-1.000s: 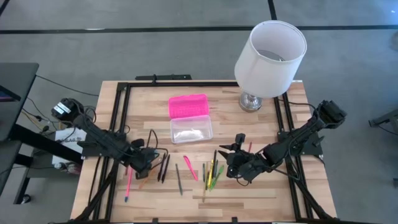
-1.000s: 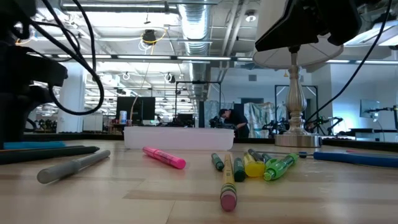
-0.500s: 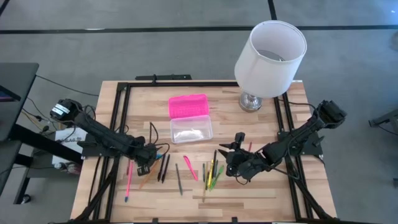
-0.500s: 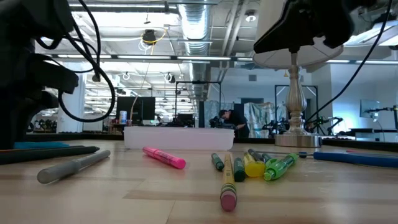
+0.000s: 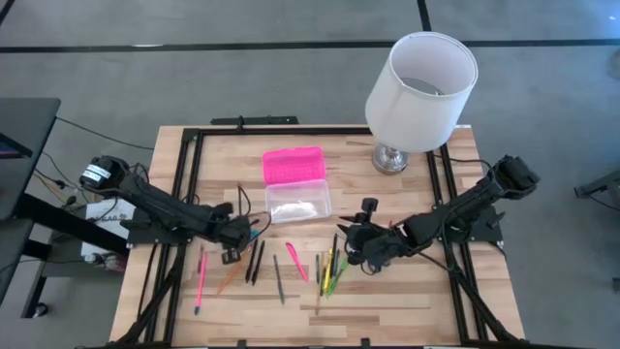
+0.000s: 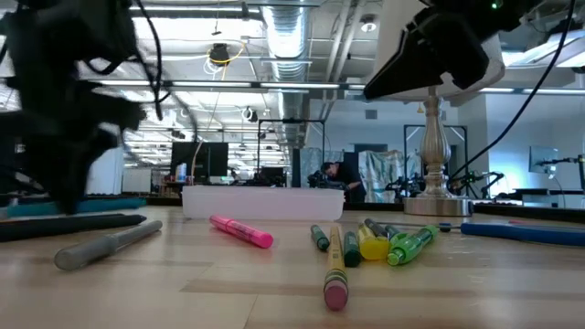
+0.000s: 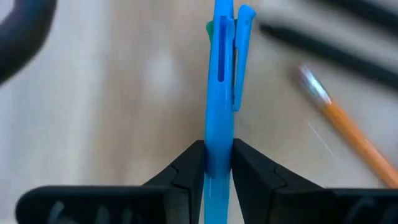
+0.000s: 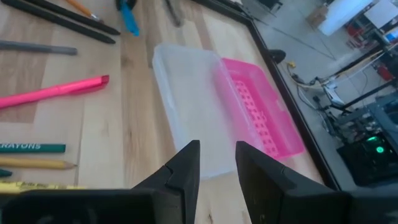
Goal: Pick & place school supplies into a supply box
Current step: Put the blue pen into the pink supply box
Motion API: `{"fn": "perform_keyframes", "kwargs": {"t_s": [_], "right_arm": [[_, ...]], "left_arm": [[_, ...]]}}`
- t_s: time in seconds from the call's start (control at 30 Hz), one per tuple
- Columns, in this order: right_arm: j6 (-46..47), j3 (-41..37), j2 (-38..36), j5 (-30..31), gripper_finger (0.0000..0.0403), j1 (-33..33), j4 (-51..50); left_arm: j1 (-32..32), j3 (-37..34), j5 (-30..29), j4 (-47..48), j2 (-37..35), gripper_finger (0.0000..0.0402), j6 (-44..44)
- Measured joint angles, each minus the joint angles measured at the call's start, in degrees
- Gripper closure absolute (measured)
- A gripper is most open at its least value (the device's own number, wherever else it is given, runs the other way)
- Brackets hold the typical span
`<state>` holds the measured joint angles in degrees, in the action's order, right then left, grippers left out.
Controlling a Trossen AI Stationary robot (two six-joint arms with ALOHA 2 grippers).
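Note:
My left gripper [image 5: 235, 242] stands left of the middle of the table, fingers down, shut on a blue pen [image 7: 219, 93]. The supply box lies behind it, its clear base [image 5: 297, 202] open and its pink lid [image 5: 293, 165] folded back. Other supplies lie flat on the wood: a pink pen [image 5: 201, 281], an orange pencil [image 5: 231, 279], black pens [image 5: 255, 262], a grey pen [image 5: 278, 279], a pink highlighter [image 5: 296, 260] and a green and yellow cluster [image 5: 329, 271]. My right gripper [image 8: 217, 165] hovers open over that cluster, facing the box [image 8: 186, 118]. My left gripper pinches the blue pen's barrel [image 7: 217, 149] between its two fingers, some way back from the clip end [image 7: 241, 56]. The fingers come from above, pointing down, and lie across the pen. The pen is about level, low over the table [image 6: 55, 206].
A white lamp [image 5: 418, 92] stands at the far right corner, its metal foot [image 5: 390, 158] right of the box. A black frame [image 5: 194, 184] runs along the table's left, far and right sides. Bare wood lies near the front edge [image 5: 387, 310].
My left gripper has gone toward the table's right and far edges, toward the supply box, and the blue pen has risen slightly off the table. My right gripper has shifted a little toward the box. The other supplies lie where they were.

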<state>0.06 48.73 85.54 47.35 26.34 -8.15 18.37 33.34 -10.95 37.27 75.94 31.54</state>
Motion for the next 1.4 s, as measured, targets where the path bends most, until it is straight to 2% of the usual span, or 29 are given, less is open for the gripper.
{"fn": "perform_keyframes", "kwargs": {"t_s": [0.33,0.5,0.67,0.8,0.97,1.17,1.4], "right_arm": [[0.47,0.00,0.00,0.55,0.0303,0.03,-0.84],[0.47,0.00,0.00,0.55,0.0303,0.03,-0.84],[0.47,0.00,0.00,0.55,0.0303,0.03,-0.84],[0.47,0.00,0.00,0.55,0.0303,0.03,-0.85],[1.03,0.00,0.00,0.53,0.0303,0.03,-2.12],[1.92,0.00,0.00,0.74,0.0303,-0.40,-4.25],[2.12,0.00,0.00,0.65,0.0303,-2.91,-4.78]], "left_arm": [[-2.71,6.42,-3.00,4.22,-0.13,0.0331,-6.61],[-6.00,11.71,-7.19,4.26,-0.17,0.0331,-13.22],[-12.83,14.86,-9.25,-3.36,-0.20,0.0331,-22.99],[-20.38,14.98,-4.93,-14.03,0.32,0.0331,-28.39],[-27.94,15.00,3.37,-19.25,5.04,0.0331,-29.45],[-29.79,15.00,6.65,-23.75,10.62,0.0331,-32.24],[-30.93,15.68,8.63,-25.60,11.45,0.0331,-34.87]]}}
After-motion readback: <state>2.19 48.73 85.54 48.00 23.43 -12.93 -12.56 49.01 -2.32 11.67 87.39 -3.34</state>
